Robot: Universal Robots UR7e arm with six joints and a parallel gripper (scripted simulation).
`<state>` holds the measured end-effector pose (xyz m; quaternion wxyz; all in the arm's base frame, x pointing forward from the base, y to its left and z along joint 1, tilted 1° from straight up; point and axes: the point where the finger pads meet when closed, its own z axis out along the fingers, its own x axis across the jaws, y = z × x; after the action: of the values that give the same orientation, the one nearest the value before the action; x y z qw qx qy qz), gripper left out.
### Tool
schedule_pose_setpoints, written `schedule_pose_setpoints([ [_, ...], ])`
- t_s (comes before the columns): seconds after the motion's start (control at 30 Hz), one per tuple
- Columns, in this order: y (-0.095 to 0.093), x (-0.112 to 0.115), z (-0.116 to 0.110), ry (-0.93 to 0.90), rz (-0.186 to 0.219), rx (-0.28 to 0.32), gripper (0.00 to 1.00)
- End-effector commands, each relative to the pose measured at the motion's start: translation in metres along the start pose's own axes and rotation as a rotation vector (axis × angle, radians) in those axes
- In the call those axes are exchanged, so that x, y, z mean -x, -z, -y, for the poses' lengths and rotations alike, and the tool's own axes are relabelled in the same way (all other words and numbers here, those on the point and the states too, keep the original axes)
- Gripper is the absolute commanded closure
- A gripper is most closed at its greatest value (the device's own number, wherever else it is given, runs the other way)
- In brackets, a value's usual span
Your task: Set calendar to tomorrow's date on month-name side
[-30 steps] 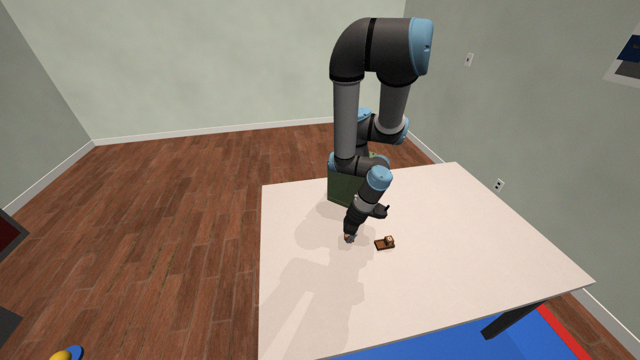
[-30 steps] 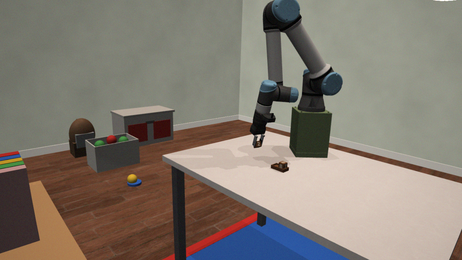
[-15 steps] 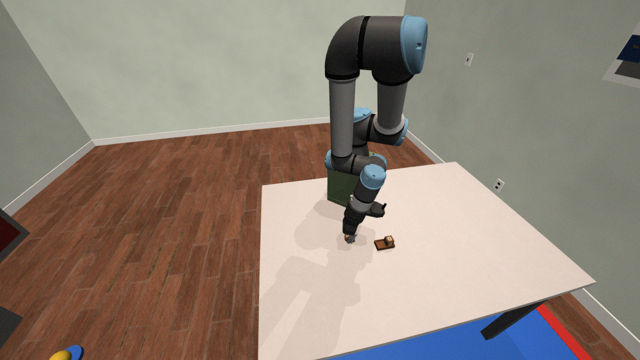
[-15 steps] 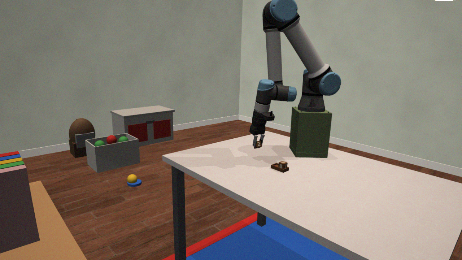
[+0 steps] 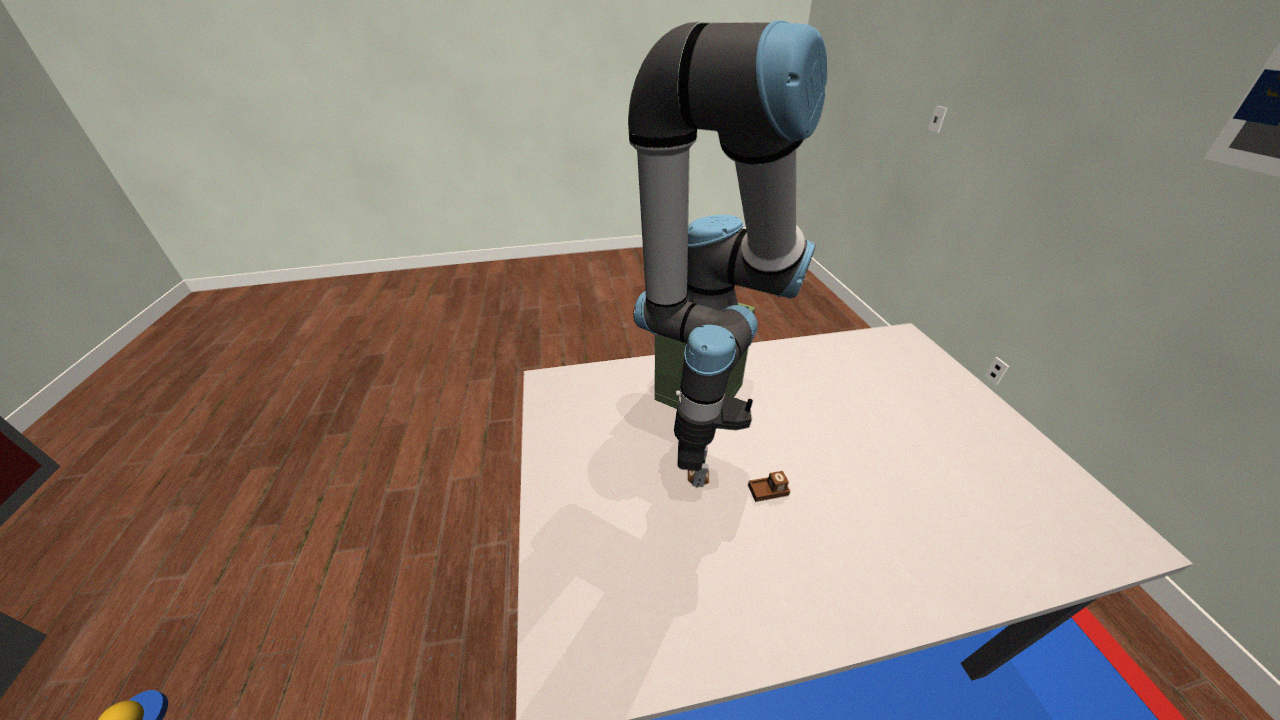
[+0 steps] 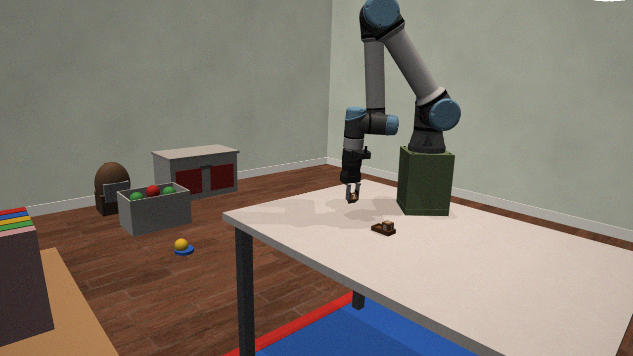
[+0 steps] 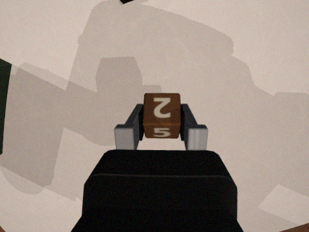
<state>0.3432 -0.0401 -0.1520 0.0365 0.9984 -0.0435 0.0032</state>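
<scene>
Top view, left to right: gripper is pinching a brown digit cube above the table; fingers cover part of the cube here, digits hard to read. To its right, apart from it, the brown calendar tray sits flat on the table, second cube in its right end, left end unfilled. Month's name can't be made out, and the tray wall hides the bottom of the second cube. Green pedestal is partly behind the arm in top, cut off at the left edge in wrist.

Exterior shows a 2 on the held cube, plus an 8 on a side of the second cube; the digit on the neighboring side is too small to be sure of. Top gives a 0-like mark on the second cube's upper face, not readable in exterior. Only wrist shows both a 2, upside down in that view, and a 5 on the held cube, with a finger at each side. A dark corner at wrist's upper edge is cut off, can't identify.
</scene>
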Motion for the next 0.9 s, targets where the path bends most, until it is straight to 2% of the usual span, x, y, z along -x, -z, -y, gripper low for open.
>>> schedule_pose_setpoints([
  [0.0,0.001,0.001,0.0017,0.007,-0.003,-0.064,0.4],
  [0.23,0.0008,0.0009,0.0016,0.007,-0.003,-0.069,0.4],
  [0.37,0.0,-0.0008,0.0003,0.009,-0.001,-0.092,0.4],
  [0.73,-0.0008,-0.0005,-0.0021,0.01,0.001,-0.287,0.4],
  [0.87,-0.0006,-0.0005,-0.0023,0.008,-0.001,-0.311,0.4],
])
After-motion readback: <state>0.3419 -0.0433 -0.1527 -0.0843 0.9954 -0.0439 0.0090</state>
